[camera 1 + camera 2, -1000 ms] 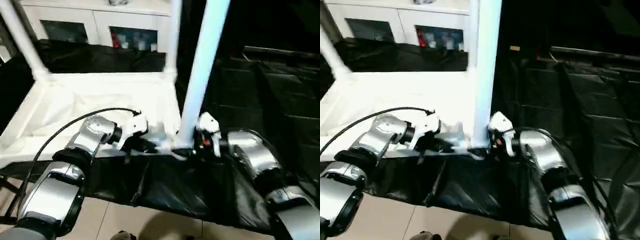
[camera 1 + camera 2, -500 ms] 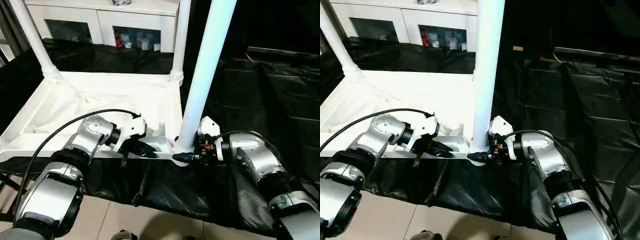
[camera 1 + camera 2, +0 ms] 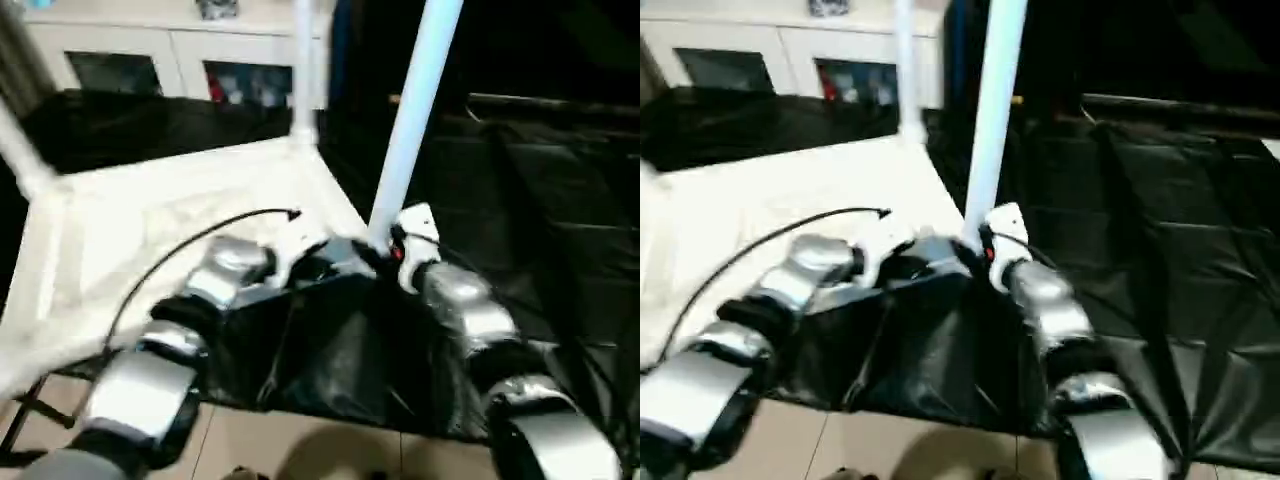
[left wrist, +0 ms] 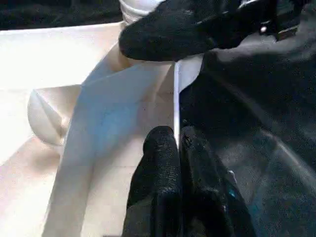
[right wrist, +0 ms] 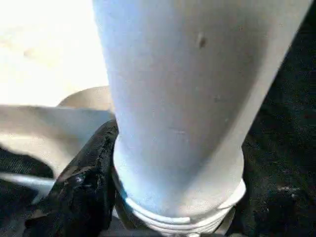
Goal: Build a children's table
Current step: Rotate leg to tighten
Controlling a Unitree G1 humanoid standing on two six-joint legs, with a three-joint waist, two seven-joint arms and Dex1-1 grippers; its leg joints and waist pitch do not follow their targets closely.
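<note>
The tabletop (image 3: 190,215) lies upside down on the black-draped desk (image 3: 540,200), sockets up, so legs can drop in. At its near right corner the right gripper (image 3: 385,252) steadies an upright leg (image 3: 410,110), jaws spread around its base. The left gripper (image 4: 178,163), jaws together, pinches the tabletop's near rim, apparently bracing it.

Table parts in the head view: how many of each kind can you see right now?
Tabletop: 1
Legs standing upright: 3 (near leg, far leg, left leg)
Total: 4
</note>
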